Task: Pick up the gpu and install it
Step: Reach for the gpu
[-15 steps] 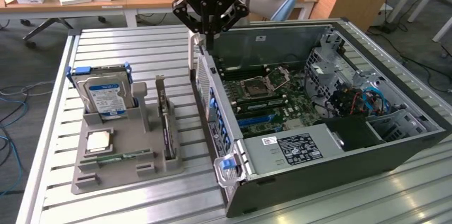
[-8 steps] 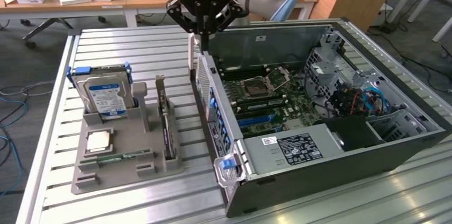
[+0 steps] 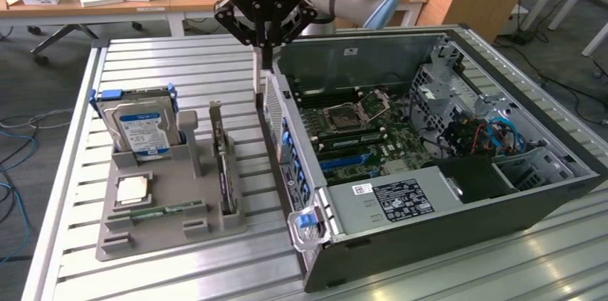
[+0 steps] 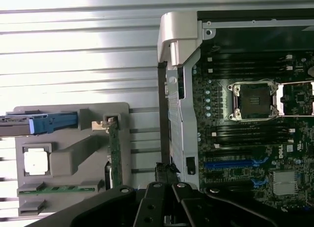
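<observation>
The gpu (image 3: 226, 173) stands on edge in the grey holder (image 3: 142, 221), long axis running away from the camera. Beyond its far end, higher and toward the exterior view's right, the gripper (image 3: 264, 59) hangs closed and empty beside the computer case (image 3: 428, 237).

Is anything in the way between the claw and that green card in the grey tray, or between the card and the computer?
Nothing visible blocks the shut gripper from the gpu, whose top edge stands free in the grey holder. Between the gpu and the motherboard rises the case wall, open above.
</observation>
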{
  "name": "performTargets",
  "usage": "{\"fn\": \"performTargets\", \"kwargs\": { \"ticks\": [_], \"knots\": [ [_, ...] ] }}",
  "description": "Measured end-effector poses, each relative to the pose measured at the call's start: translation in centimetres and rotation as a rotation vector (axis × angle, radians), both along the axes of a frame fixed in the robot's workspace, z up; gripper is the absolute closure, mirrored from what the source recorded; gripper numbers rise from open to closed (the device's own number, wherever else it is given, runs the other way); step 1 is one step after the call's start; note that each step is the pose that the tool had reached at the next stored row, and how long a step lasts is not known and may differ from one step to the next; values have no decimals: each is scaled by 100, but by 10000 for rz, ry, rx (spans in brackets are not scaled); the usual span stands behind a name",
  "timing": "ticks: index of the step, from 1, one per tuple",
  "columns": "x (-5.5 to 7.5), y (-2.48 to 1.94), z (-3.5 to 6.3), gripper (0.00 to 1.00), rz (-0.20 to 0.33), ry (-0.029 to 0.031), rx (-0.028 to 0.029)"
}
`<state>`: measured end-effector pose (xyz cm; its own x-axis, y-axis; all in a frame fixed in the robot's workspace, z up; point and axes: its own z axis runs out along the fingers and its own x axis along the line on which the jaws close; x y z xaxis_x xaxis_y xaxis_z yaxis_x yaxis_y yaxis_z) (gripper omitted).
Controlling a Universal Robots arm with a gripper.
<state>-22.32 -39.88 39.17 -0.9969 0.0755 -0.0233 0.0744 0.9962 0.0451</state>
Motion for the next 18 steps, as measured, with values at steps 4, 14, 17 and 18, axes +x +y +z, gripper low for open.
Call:
{"fn": "performTargets", "kwargs": {
  "ticks": [4,14,17,18],
  "knots": [
    [-41,0,-1,89,0,0,0],
    [-145,0,-2,89,-6,-1,1],
    [-177,0,-2,89,-7,0,1],
    [-187,0,-3,89,-8,0,1]
  ]
}}
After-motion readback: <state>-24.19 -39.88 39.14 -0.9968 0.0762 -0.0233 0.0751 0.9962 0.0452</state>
